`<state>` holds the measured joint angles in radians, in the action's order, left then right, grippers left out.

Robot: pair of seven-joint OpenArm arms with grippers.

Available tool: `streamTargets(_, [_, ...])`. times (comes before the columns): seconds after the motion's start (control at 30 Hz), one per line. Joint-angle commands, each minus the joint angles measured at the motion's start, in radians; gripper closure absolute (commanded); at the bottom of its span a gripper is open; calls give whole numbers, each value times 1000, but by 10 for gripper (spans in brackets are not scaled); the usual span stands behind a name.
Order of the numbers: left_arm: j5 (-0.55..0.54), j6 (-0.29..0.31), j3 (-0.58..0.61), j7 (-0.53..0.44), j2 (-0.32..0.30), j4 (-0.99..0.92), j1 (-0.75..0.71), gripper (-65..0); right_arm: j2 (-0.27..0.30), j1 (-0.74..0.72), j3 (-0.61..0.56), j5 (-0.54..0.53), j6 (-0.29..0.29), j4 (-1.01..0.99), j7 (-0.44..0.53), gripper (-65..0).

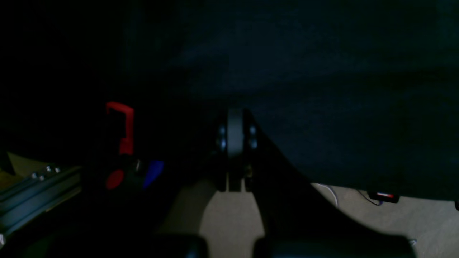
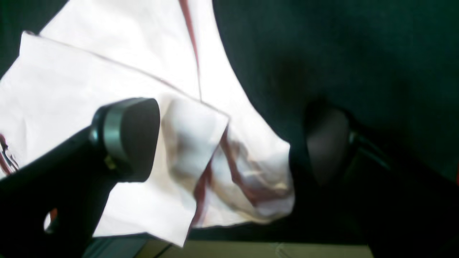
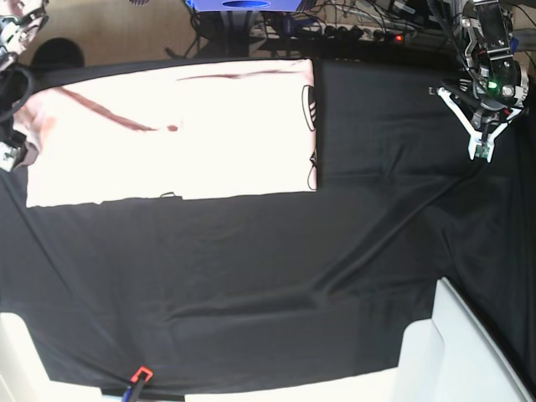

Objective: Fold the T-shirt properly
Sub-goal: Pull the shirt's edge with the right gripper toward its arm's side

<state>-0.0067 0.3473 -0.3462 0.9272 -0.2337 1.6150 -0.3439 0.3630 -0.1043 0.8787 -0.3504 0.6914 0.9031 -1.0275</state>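
Observation:
The T-shirt (image 3: 167,130) lies as a flat, pale pink rectangle on the back left of the black table cloth (image 3: 276,276), with black lettering showing at its right edge. In the right wrist view a crumpled corner of the T-shirt (image 2: 215,150) rests between the wide-open fingers of my right gripper (image 2: 226,143), and neither pad presses on it. The right arm (image 3: 10,92) stands at the shirt's left end. My left gripper (image 3: 479,153) hovers over bare cloth at the back right, far from the shirt. Its fingers (image 1: 235,143) are shut together on nothing.
White panels sit at the front right (image 3: 469,352) and front left (image 3: 21,352). A small red and black item (image 3: 138,374) lies at the front edge. Cables and a power strip (image 3: 368,29) run behind the table. A red clamp (image 1: 122,125) shows beside the left gripper.

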Motion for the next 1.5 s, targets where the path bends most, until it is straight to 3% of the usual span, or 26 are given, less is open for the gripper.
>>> streamTargets(0.0, [1,-4,-4,-7,-19,14,-1,0,32,-10,1,-12,7,-11,28,-606])
streamTargets(0.2, [1,-4,-4,-7,-22,14,-2,0,63,-10,-6,-17,7,-146,91,-606])
streamTargets(0.47, [1,-4,-4,-7,-22,14,-4,0,52,-10,-109,-19,7,-147,8,-606])
streamTargets(0.8, [1,-4,-3,-6,-20,12,-4,0,-32,15,-105,-20,7,7,-93,-606])
streamTargets(1.03, [1,-4,-3,-6,-19,12,-4,0,-89,21,-109,-20,7,141,-155,-492])
streamTargets(1.27, [1,-4,-3,-6,-19,11,-4,0,-94,21,-115,-19,7,150,-144,-483])
streamTargets(1.33, [1,-4,-3,-6,-19,11,-4,0,-94,18,-115,-19,7,149,-144,-424])
streamTargets(1.47, [1,-4,-3,-6,-19,11,-4,0,-94,13,-115,-17,7,144,-144,-119])
